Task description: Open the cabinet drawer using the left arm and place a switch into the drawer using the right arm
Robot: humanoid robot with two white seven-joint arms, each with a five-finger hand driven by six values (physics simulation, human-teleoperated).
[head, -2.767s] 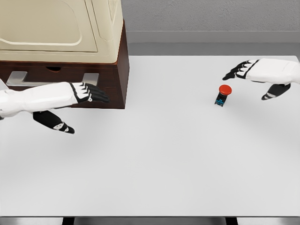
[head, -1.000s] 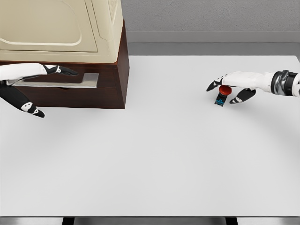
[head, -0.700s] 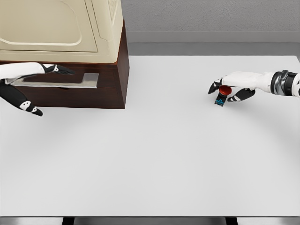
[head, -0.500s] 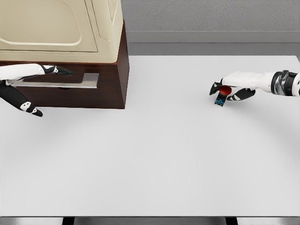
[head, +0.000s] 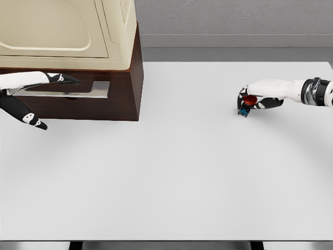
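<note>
Two hands working: right hand (head: 258, 98) closing round switch (head: 247, 103) on table (head: 171, 172), far right; small, rigid, light, gripping below red cap. Left hand (head: 31, 88) spread, reaching at drawer (head: 78, 89).

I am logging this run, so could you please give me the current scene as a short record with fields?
Surface: plain white table
Cabinet: dark brown wooden cabinet with a cream top, at the table's far left
Drawer: front with a flat silver handle; appears shut
Left hand: left hand at the drawer front, fingers extended over the handle, thumb hanging below; no firm grip visible
Switch: red-capped push-button switch with a dark base, at the table's right
Right hand: right hand curled around the switch
Switch in drawer: not yet
</note>
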